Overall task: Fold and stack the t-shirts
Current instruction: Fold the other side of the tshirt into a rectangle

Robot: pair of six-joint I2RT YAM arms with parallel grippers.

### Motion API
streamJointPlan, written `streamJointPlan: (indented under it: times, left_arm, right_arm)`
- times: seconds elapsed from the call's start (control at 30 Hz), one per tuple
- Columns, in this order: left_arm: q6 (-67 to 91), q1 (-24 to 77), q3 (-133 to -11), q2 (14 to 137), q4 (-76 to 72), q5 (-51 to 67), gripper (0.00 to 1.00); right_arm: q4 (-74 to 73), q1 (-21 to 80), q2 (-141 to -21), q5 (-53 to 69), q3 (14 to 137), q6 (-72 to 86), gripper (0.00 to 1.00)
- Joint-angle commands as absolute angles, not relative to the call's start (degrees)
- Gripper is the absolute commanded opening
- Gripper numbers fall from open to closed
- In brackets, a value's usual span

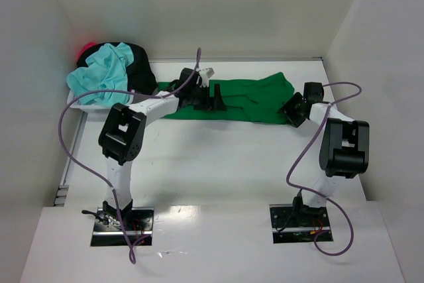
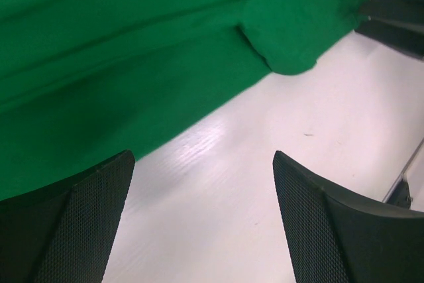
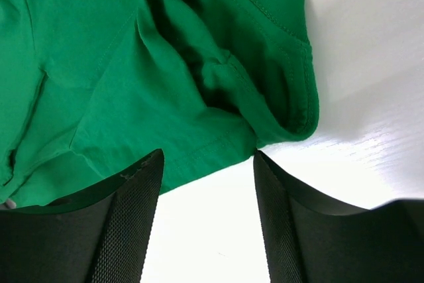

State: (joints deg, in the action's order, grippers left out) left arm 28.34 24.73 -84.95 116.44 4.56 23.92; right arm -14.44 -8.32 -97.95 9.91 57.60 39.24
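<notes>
A bright green t-shirt [image 1: 255, 97] lies spread in a band across the back of the table. My left gripper [image 1: 216, 99] hovers over its left half, open. In the left wrist view its fingers [image 2: 203, 157] frame bare table, with the shirt's near edge [image 2: 132, 51] just beyond them. My right gripper [image 1: 291, 112] sits at the shirt's right end, open. Its tips [image 3: 207, 154] stand right at the hem [image 3: 132, 64], beside a rumpled sleeve [image 3: 278, 77], with nothing pinched between them. A heap of other t-shirts lies at the back left: turquoise [image 1: 103, 74], black [image 1: 137, 61] and a bit of red [image 1: 86, 50].
White walls enclose the table on the left, back and right. The heap rests on a white basket [image 1: 85, 106] in the back left corner. The right gripper's dark fingers [image 2: 397, 18] show at the top right of the left wrist view. Purple cables loop from both arms.
</notes>
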Motion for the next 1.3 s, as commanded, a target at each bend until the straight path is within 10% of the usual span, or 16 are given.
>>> streamJointPlan:
  times: [0.0, 0.47, 0.9, 1.27]
  left_arm:
    - [27.8, 26.4, -87.8, 118.2, 1.9, 25.4, 0.93]
    - [28.8, 26.4, -88.3, 120.3, 1.4, 23.1, 0.92]
    - [30.6, 25.3, -87.8, 120.3, 2.5, 20.2, 0.92]
    - [33.7, 27.2, -88.9, 122.1, -3.0, 26.7, 0.93]
  right_arm:
    - [-12.0, -8.9, -97.8, 9.0, 58.5, 38.2, 0.62]
    - [-11.5, -8.9, -102.8, 9.6, 62.6, 37.7, 0.0]
    - [-17.0, -8.9, -101.3, 9.5, 73.0, 37.1, 0.0]
    - [-17.5, -8.9, -97.3, 5.4, 63.3, 35.9, 0.35]
